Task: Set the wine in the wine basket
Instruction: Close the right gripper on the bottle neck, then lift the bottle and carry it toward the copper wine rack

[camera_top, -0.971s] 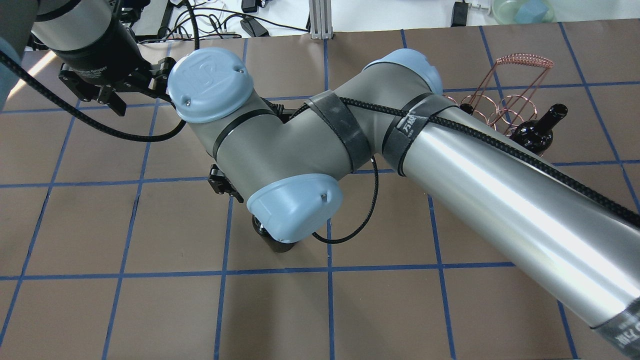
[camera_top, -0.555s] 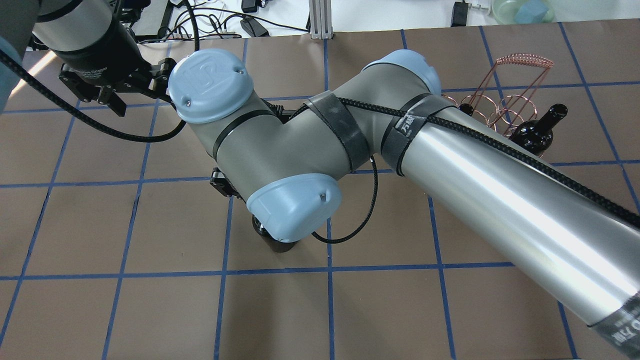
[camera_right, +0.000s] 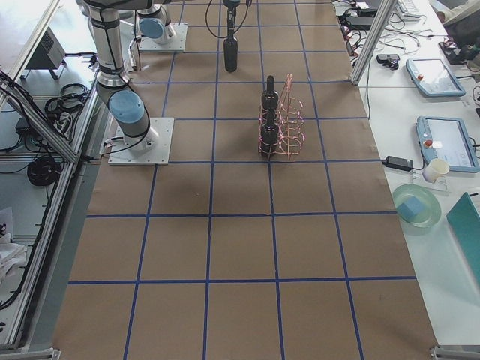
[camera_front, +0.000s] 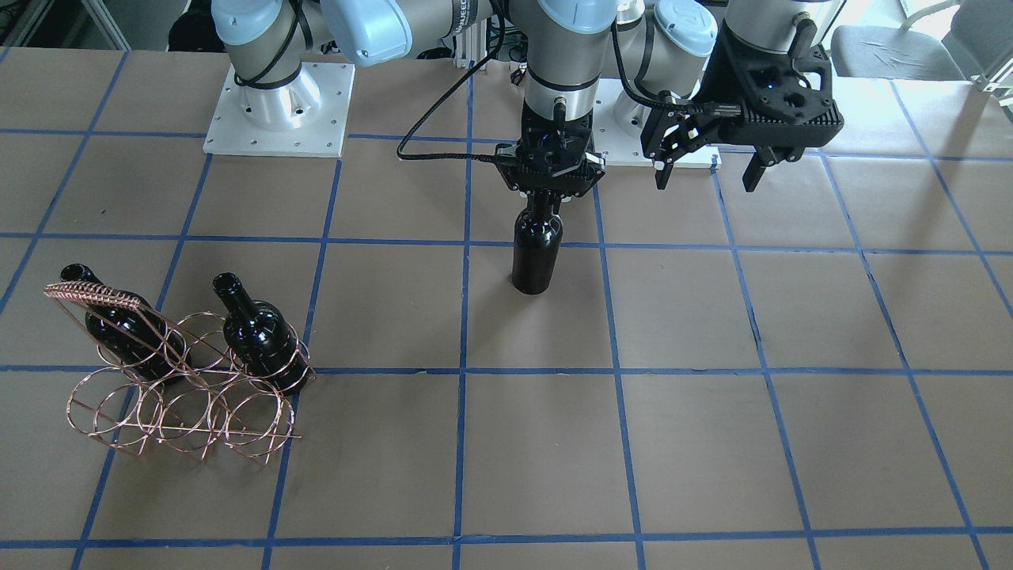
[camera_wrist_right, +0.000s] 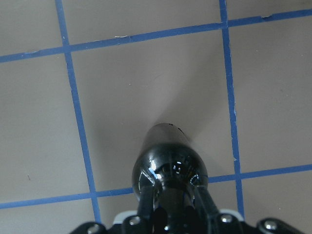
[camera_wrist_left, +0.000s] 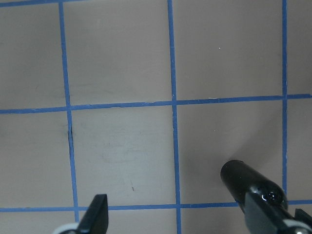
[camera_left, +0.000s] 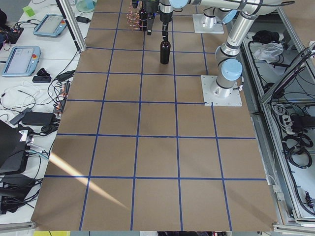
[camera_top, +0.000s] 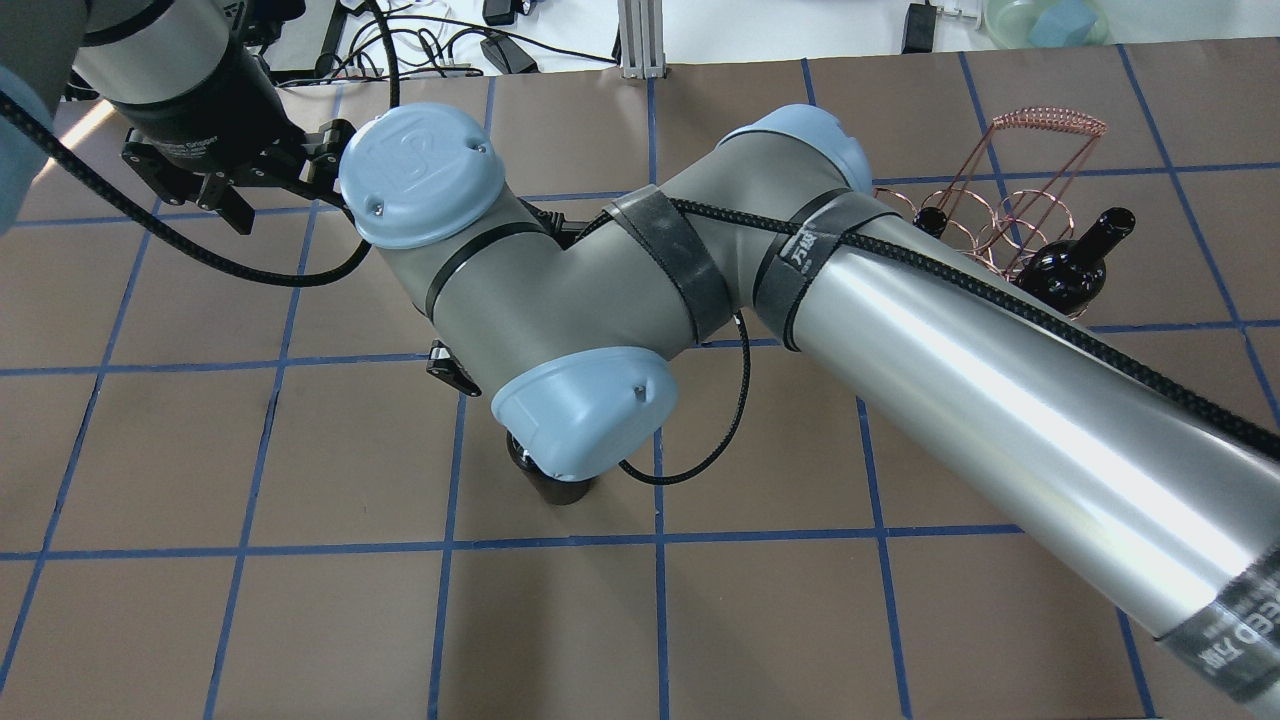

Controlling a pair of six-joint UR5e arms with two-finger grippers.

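A glossy black wine bottle stands upright near the table's middle. My right gripper is shut on its neck from above. In the right wrist view the bottle's shoulder sits right below the closed fingers. In the overhead view my right wrist hides the gripper and only the bottle's base shows. The copper wire wine basket stands far off to my right, with two more bottles in its outer rings. My left gripper is open and empty, hovering beside the held bottle.
My right forearm crosses the right half of the overhead view and hides part of the basket. The arm bases stand at the table's rear. Brown paper with a blue tape grid covers the table.
My right arm has shifted slightly, its elbow moving a little to the left, and the bottle's base has crept slightly forward with it. My left gripper has barely moved.
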